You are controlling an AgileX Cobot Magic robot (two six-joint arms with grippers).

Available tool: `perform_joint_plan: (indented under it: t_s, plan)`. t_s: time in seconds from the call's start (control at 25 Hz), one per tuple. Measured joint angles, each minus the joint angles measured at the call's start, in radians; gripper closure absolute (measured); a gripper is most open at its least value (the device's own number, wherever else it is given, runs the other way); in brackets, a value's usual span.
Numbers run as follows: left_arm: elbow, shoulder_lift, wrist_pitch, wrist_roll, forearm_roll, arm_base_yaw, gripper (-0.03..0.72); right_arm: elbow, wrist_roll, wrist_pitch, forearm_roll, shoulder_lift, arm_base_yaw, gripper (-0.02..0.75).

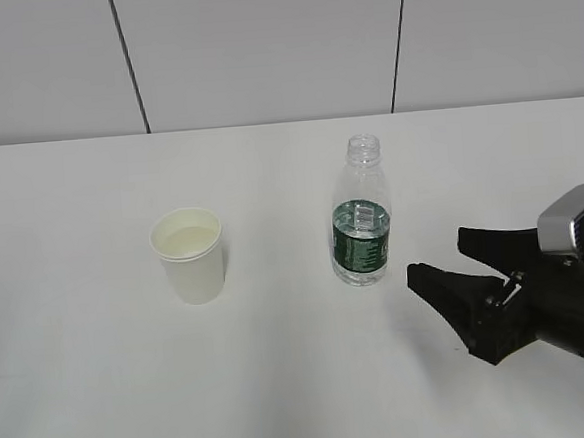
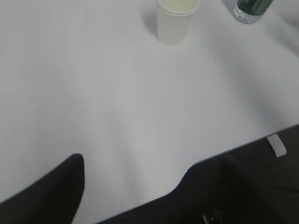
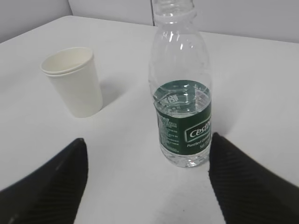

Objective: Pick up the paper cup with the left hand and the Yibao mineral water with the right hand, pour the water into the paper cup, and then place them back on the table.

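Observation:
The paper cup (image 1: 187,254) stands upright on the white table (image 1: 84,394), left of centre. To its right stands the Yibao mineral water (image 1: 360,214), uncapped, upright, water up to about the top of its green label. My right gripper (image 1: 438,254) hovers low to the right of the bottle, open, holding nothing. In the right wrist view the bottle (image 3: 183,116) stands just ahead of the right gripper (image 3: 148,140), near one finger (image 3: 247,186), with the cup (image 3: 74,84) further left. The left gripper (image 2: 134,163) is open and empty, far back from the cup (image 2: 174,23) and bottle (image 2: 250,9).
A pale panelled wall (image 1: 260,51) with dark seams runs behind the table's far edge. Bare white tabletop lies around the cup and bottle and in front of them. The left arm does not show in the exterior view.

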Motion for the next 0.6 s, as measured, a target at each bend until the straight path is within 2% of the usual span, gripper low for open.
perform_joint_plan:
  t_s: [0.28,0.6]
  plan:
    - [0.021,-0.179,-0.017,0.0,0.02,0.0,0.116,0.0,0.003,0.0,-0.002,-0.006,0.0,0.144]
    - [0.021,-0.193,-0.018,0.0,0.03,0.0,0.134,0.002,0.004,0.0,-0.007,-0.023,0.0,0.144]
